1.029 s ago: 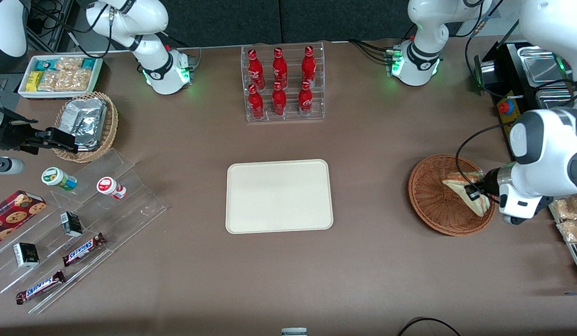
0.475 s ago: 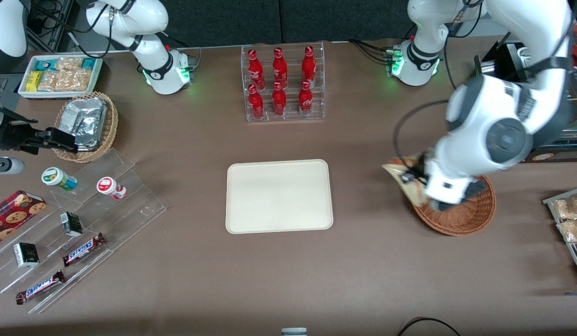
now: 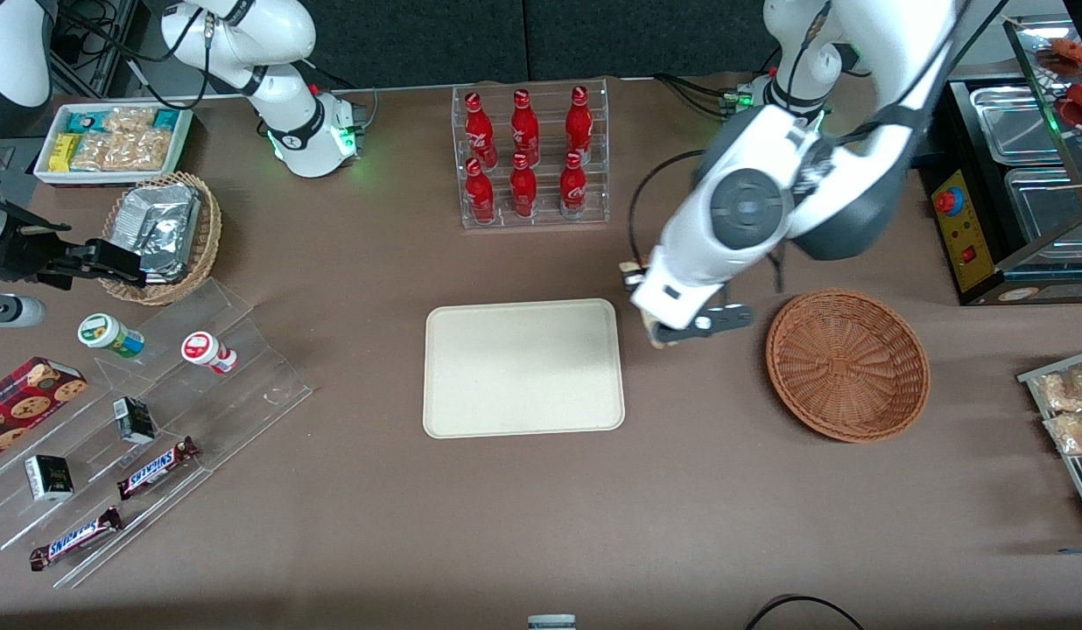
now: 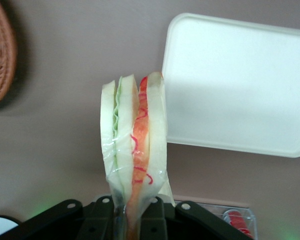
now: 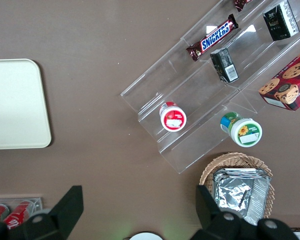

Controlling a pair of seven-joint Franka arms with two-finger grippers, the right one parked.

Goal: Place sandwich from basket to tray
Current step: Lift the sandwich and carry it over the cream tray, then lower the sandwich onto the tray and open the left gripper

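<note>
My left gripper [image 4: 132, 212] is shut on the narrow end of the sandwich [image 4: 135, 142], a plastic-wrapped wedge of white bread with green, orange and red layers, held up in the air. From the front, the gripper [image 3: 674, 330] hangs over bare table between the tray [image 3: 523, 367] and the basket [image 3: 847, 363], close to the tray's short edge. Only a tan tip of the sandwich [image 3: 656, 337] shows under the wrist there. The cream tray [image 4: 235, 85] is bare. The reddish-brown wicker basket [image 4: 0, 55] holds nothing.
A clear rack of red bottles [image 3: 530, 157] stands farther from the front camera than the tray. Toward the parked arm's end are a clear stepped stand with snacks [image 3: 147, 411], a tan basket of foil packets [image 3: 160, 236] and a white snack box [image 3: 112, 140]. Metal pans [image 3: 1031, 131] sit at the working arm's end.
The gripper has lifted the sandwich out of the basket and carried it toward the tray. The basket now lies uncovered with nothing in it.
</note>
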